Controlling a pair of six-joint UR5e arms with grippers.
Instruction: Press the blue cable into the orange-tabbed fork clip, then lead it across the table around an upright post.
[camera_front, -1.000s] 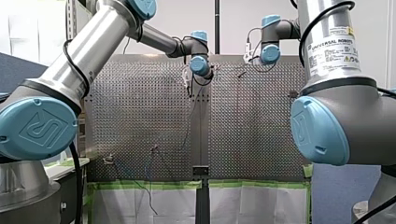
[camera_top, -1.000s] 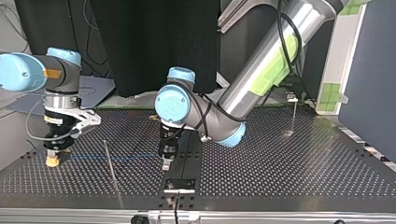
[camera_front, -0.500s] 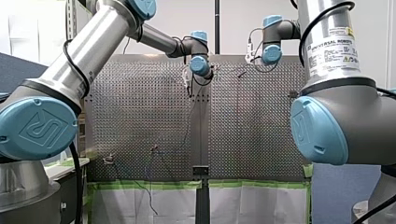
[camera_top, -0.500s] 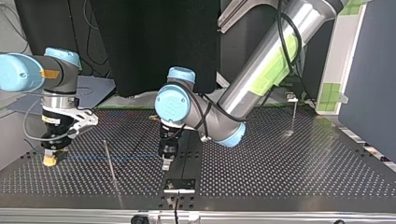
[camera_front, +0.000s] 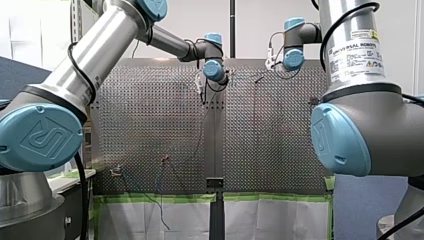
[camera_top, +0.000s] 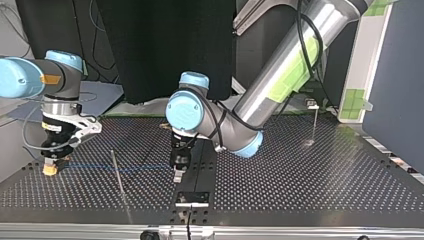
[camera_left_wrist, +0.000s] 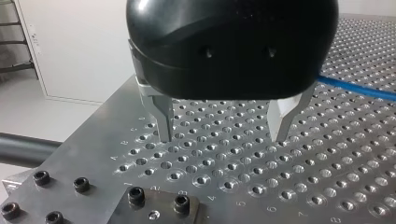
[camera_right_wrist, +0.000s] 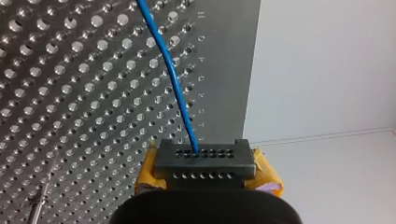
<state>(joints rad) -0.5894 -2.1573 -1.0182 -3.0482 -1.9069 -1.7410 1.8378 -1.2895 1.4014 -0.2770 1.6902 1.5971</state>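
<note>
Our right tool (camera_right_wrist: 201, 158) is holding the thin blue cable (camera_right_wrist: 173, 79) by a dark block with holes, with its yellow pads (camera_right_wrist: 264, 172) gripping the block from either side. It is holding the cable just above the perforated metal table (camera_right_wrist: 70, 93), close to the table's side edge at the top view's left. From that grip the cable is running out ahead of the tool over the holes. In the top view it is showing as a faint blue line crossing toward the table's middle. There it is passing a thin upright metal post (camera_top: 114, 161), and we cannot tell on which side. Our left tool (camera_left_wrist: 224, 126) is hovering over the middle of the table, near the edge closest in the top view. Its metal fingers (camera_left_wrist: 163, 119) are standing spread with nothing between them, their tips just above the holes. The cable is lying beside this tool, apart from the fingers. A dark bolted plate (camera_left_wrist: 159, 205) is sitting on the table just ahead of the tool.
</note>
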